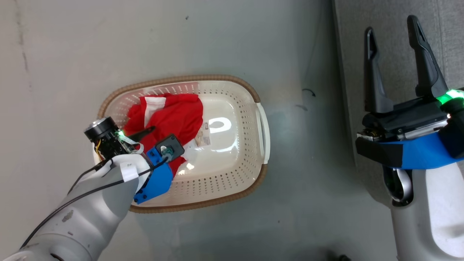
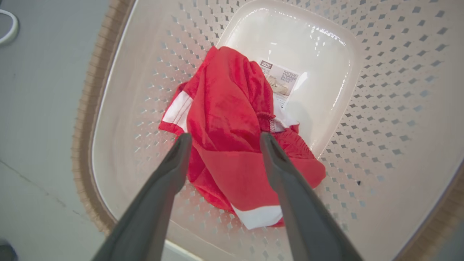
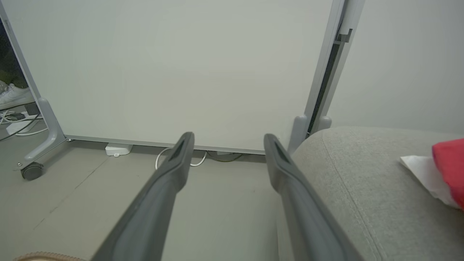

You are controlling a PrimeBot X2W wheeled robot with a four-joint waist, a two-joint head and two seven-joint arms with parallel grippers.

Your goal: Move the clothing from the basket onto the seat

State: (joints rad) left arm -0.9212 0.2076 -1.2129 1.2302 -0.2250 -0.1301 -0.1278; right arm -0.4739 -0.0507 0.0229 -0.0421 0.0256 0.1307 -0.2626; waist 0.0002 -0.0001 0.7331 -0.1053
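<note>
while the left gripper [image 2: 224, 136] hangs splayed over the red garment [image 2: 224, 94] bunched at nine o'clock in the basket [image 2: 145, 90], a shallow pinch could drop it short of the seat [image 1: 351, 72]; the right gripper [image 1: 391, 25], at three o'clock, gapes empty too.

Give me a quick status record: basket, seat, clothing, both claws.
basket: on the floor, to the robot's left of the seat
garment A: red and white, crumpled in basket
garment B: red and white, lying on seat
left claw: open, fingers either side of garment A, contact unclear
right claw: open, empty, near seat edge
remaining: garment A not yet on seat
</note>
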